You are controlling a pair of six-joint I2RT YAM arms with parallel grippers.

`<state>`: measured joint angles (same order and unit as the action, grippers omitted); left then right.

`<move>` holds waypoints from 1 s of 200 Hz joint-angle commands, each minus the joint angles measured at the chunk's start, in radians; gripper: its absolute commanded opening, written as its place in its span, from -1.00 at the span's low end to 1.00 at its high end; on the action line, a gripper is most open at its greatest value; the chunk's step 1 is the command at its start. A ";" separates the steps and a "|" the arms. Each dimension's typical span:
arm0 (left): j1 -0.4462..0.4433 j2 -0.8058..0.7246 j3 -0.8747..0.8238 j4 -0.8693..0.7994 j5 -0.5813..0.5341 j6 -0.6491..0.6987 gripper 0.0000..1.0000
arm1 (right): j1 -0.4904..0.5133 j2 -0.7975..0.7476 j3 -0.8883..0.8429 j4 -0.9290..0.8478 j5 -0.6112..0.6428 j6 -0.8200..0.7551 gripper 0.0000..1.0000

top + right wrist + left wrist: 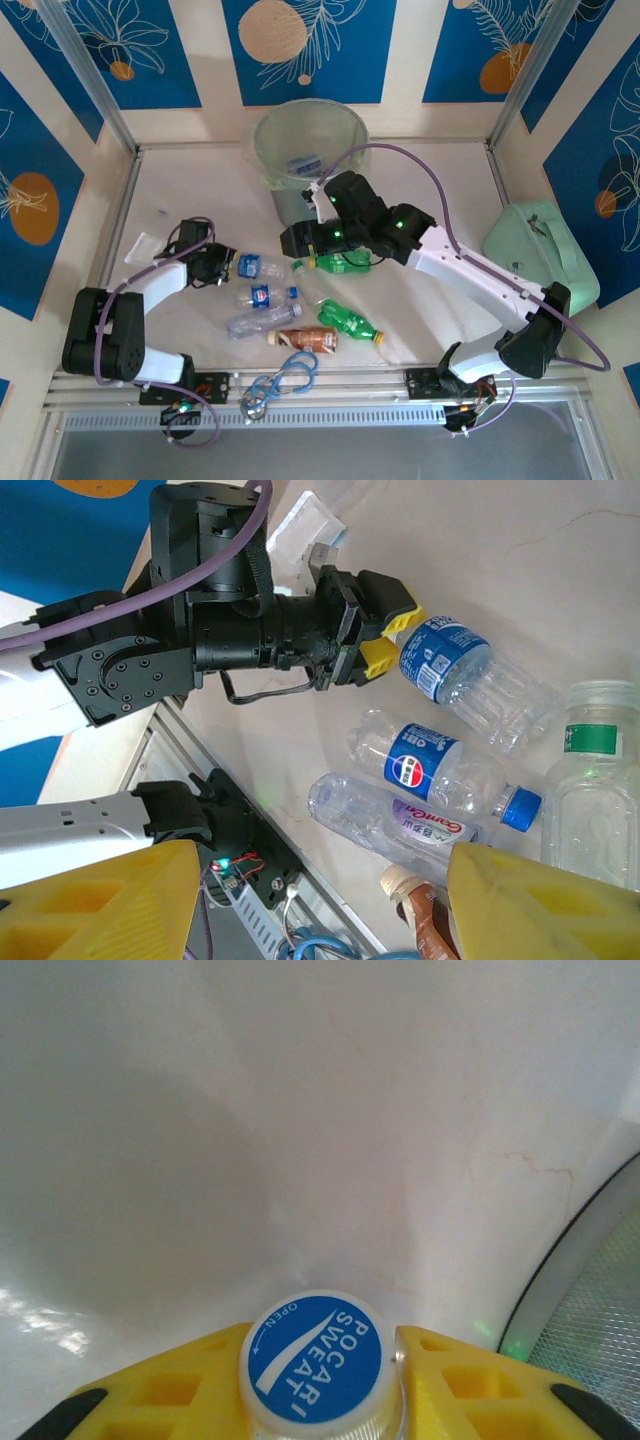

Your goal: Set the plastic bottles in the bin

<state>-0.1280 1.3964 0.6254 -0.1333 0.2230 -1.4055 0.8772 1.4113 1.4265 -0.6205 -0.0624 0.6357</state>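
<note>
My left gripper (pixel 222 266) is shut on the neck of a clear blue-labelled bottle (pixel 258 267) lying on the table. Its blue Pocari Sweat cap (pixel 315 1360) sits between the yellow fingers (pixel 470 1380). The right wrist view shows this bottle (pixel 470 675) too. Near it lie a Pepsi bottle (pixel 440 770), a clear bottle (pixel 400 820), a brown bottle (pixel 305 339) and two green ones (pixel 350 320) (pixel 340 263). My right gripper (pixel 290 243) hangs open above the table, nothing between its fingers (pixel 540 900). The bin (pixel 308 145) stands at the back with a bottle (pixel 303 163) inside.
A mint green case (pixel 545 250) sits at the right edge. A blue-grey looped cable (pixel 285 378) lies at the near rail. A small clear plastic bag (pixel 145 245) lies at the left. Patterned walls close in the table on three sides.
</note>
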 commanded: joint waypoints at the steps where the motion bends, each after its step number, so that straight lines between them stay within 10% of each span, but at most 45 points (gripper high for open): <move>1: 0.011 -0.017 0.056 0.031 0.026 0.023 -0.36 | 0.004 -0.012 0.018 -0.011 0.020 -0.004 0.33; 69: 0.029 -0.154 0.115 0.069 0.112 0.121 -0.49 | -0.022 -0.035 0.062 -0.062 0.056 -0.039 0.34; 114: 0.062 -0.228 0.148 0.436 0.365 0.199 -0.47 | -0.075 -0.064 0.106 -0.097 0.053 -0.062 0.66; 200: 0.054 -0.180 0.319 1.136 0.744 -0.065 -0.55 | -0.326 -0.082 0.133 0.072 -0.535 0.103 0.98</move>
<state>-0.0757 1.1728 0.8913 0.6636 0.8333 -1.3113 0.5751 1.3617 1.5520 -0.6479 -0.3519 0.6674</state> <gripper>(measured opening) 0.287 0.993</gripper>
